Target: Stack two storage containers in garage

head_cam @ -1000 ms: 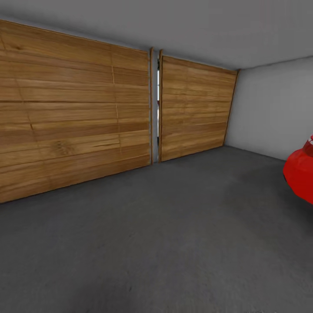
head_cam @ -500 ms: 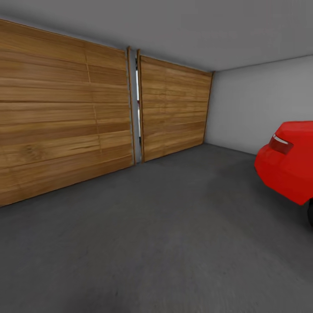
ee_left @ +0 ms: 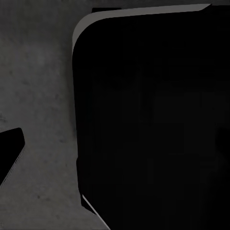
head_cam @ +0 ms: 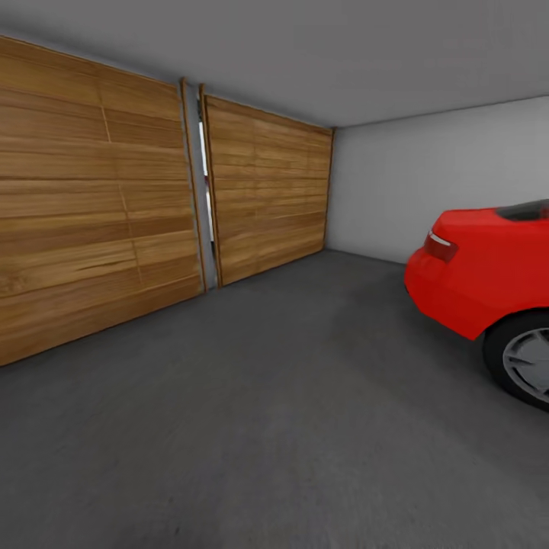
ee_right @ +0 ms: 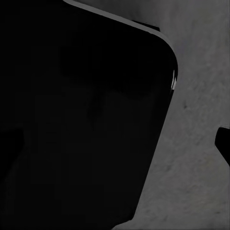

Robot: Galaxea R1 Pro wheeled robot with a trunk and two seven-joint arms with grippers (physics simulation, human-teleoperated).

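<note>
I am in the garage, looking over its dark grey concrete floor point(head_cam: 290, 427). The two storage containers are out of view. In the left wrist view a big black rounded body point(ee_left: 153, 120) hangs over the concrete floor point(ee_left: 43, 96), and a small dark tip point(ee_left: 9, 153) pokes in at the picture's edge. The right wrist view is similar: a black rounded body point(ee_right: 81, 115), mottled floor point(ee_right: 196, 167) and a dark tip point(ee_right: 224, 143) at the edge. Neither wrist view lets me tell how the jaws stand.
A wide wooden plank door point(head_cam: 91, 213) in two panels runs along the left and far side. A pale grey wall point(head_cam: 381, 191) closes the back right. A red car point(head_cam: 488, 267) with its rear wheel point(head_cam: 526, 358) stands at the right.
The head camera has swung to the right: the door has slid left across the picture and much more of the red car shows, its wheel included.
</note>
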